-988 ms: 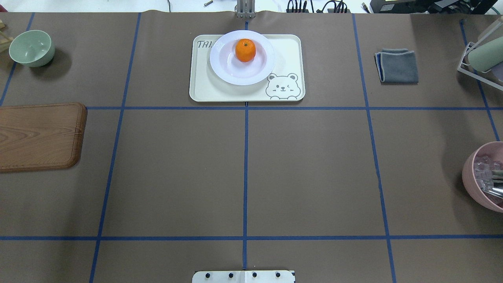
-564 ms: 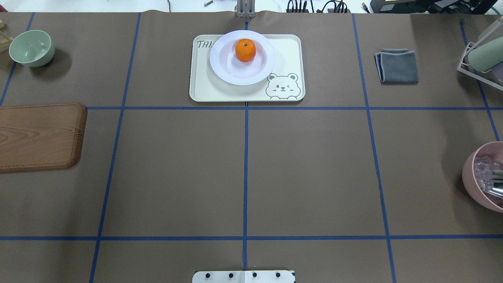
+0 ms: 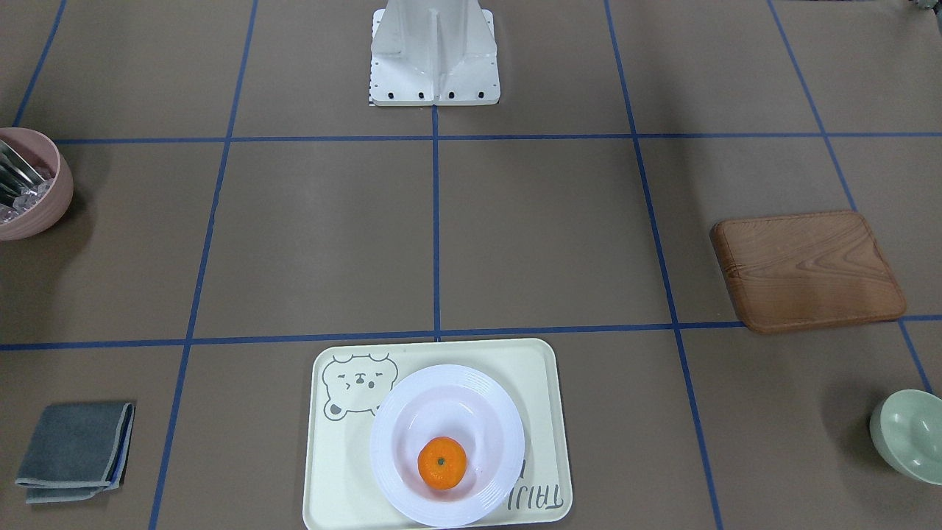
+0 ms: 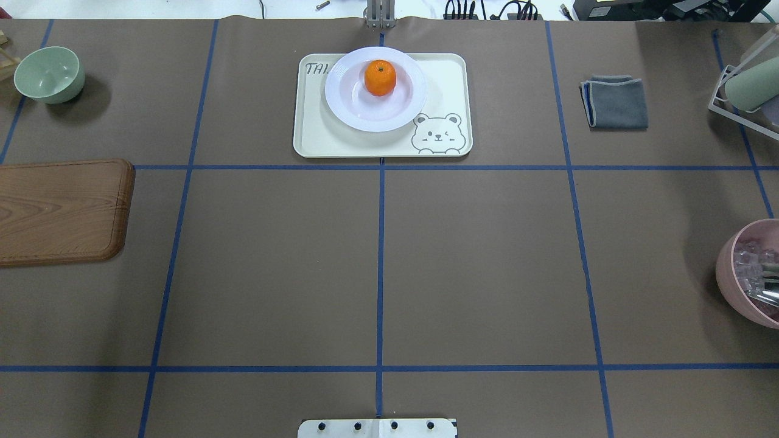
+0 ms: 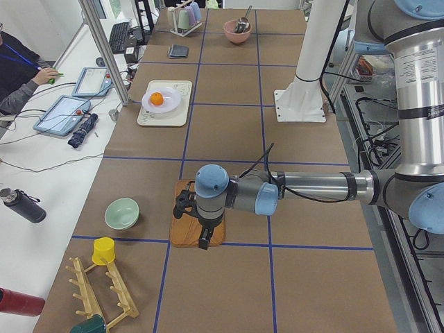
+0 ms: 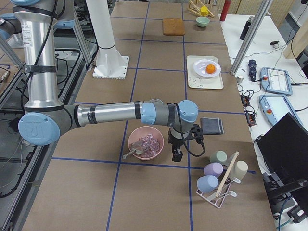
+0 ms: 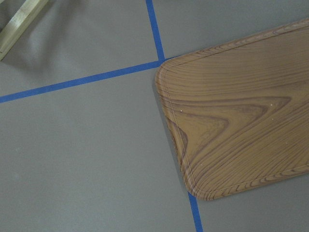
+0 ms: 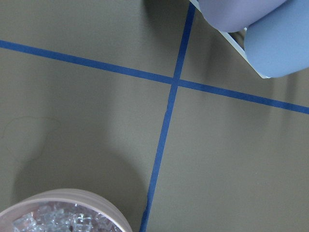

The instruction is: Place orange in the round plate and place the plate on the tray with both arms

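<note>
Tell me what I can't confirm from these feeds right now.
- Left end effector: shows only in the exterior left view, by the wooden board; it is open.
- Right end effector: shows only in the exterior right view, by the pink bowl; also open.
- Tray lettering: the round plate covers part in the overhead view.
- Pink bowl: cut off by the frame edge in overhead and front-facing views.

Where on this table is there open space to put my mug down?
The widest bare stretch is the middle, between the tray and the robot base, bordered by the wooden board on one side and the pink bowl on the other. The tray itself is crowded: the round plate with the orange takes up much of it.
</note>
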`<state>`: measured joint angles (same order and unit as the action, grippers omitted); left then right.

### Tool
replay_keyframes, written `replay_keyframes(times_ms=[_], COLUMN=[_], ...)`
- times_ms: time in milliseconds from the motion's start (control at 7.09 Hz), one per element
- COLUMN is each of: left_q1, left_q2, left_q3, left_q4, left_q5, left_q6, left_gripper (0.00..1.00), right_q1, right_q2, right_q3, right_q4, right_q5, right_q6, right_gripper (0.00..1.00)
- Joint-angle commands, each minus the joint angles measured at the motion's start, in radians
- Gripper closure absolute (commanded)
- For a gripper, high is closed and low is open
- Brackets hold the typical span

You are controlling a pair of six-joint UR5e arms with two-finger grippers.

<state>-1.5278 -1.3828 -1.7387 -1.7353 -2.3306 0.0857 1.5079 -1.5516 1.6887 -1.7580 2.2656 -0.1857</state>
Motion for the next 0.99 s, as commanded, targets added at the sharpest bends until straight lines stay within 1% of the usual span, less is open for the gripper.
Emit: replay_keyframes(times_ms=[0, 282, 564, 847], left_q1=[0.000, 0.002, 0.000, -0.002], left_q2=[-0.001, -0.001, 0.001, 0.002], left_q3=[0.007, 0.008, 0.039, 0.042], left_q4=[0.000, 0.002, -0.004, -0.003], left_q5=[-0.001, -0.001, -0.047, -0.047], left_q6=[0.000, -0.001, 0.000, -0.001], left_gripper=[0.02, 0.02, 0.02, 0.02], right_q1=[0.000, 0.000, -0.002, 0.000], right_q2=[0.002, 0.002, 0.002, 0.002], right_q3=[0.003, 0.003, 0.002, 0.003], right_q4=[0.000, 0.000, 0.000, 0.000], right_q5=[0.002, 0.002, 0.002, 0.002], right_q6=[0.000, 0.000, 0.000, 0.000], right_gripper=[0.00, 0.00, 0.00, 0.00])
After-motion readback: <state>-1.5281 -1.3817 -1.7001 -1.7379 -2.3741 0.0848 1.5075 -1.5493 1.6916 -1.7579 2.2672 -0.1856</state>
